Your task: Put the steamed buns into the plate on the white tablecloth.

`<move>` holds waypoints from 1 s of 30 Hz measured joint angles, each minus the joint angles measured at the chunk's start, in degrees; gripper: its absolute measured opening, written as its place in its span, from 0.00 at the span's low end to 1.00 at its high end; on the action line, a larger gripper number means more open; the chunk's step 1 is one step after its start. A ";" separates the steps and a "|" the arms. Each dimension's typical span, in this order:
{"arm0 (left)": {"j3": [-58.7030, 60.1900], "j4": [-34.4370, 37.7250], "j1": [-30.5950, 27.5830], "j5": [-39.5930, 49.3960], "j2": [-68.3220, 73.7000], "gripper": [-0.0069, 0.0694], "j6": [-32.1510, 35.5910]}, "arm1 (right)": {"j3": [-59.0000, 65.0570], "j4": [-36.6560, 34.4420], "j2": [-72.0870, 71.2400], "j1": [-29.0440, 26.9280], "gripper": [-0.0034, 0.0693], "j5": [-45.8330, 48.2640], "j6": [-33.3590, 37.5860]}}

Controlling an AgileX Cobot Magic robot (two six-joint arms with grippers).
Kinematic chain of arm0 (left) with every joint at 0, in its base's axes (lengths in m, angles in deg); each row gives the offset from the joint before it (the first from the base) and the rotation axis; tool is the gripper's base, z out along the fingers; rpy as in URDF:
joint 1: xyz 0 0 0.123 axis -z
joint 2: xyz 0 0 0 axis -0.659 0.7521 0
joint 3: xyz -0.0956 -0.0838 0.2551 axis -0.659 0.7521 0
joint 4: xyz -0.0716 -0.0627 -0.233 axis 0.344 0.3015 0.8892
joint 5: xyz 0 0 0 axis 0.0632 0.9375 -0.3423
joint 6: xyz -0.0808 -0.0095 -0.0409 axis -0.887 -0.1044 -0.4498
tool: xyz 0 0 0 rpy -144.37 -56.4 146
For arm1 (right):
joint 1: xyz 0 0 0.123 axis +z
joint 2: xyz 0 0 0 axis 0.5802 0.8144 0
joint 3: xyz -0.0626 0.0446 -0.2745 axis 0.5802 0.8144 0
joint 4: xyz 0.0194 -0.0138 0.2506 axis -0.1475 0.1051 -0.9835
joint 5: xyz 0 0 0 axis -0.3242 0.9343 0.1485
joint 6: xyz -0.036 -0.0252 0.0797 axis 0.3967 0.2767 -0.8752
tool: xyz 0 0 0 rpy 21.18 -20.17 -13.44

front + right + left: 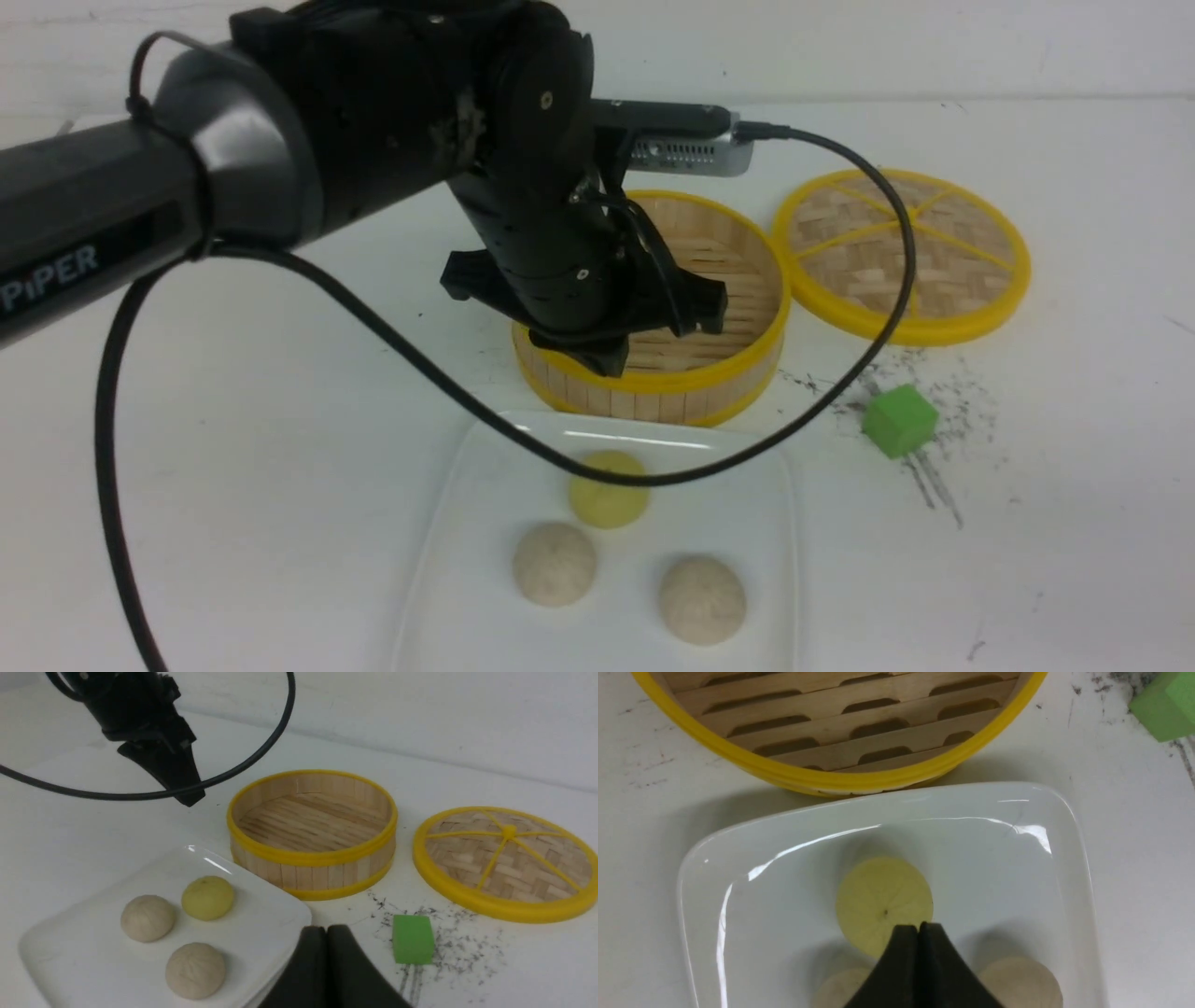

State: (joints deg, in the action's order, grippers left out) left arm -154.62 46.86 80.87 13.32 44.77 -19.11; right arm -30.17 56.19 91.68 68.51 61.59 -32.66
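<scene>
Three steamed buns (555,563) in the plate (738,532)

Plate (994,858) is smooth glossy white with bright glare streaks, looks ceramic. The two speckled buns (148,918) (195,970) and the yellow bun (208,897) are matt and doughy with faint creases. Bamboo steamer (308,872) has pale wooden slats and shiny yellow plastic-looking rims; its lid (467,858) is woven bamboo strips. Green cube (412,939) is matt. White tablecloth (1074,560) is matt with scuffs and dark smudges. Left hand (919,926) and right hand (327,928) look like matt black plastic.
</scene>
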 joint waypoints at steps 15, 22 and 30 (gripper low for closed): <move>0.00 -2.48 0.00 0.30 0.00 0.09 -0.06 | 0.00 -1.49 0.00 0.00 0.03 0.00 0.15; 0.00 -2.73 0.00 0.46 0.00 0.09 -0.06 | 0.00 -1.49 0.00 0.00 0.03 0.00 0.21; 0.00 -3.62 0.00 0.93 0.00 0.10 -0.06 | 3.77 -1.55 -2.45 -1.55 0.04 -0.74 0.21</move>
State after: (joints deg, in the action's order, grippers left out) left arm -154.62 43.24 80.87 14.24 44.77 -19.17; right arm -26.39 54.63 89.23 66.96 60.85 -32.45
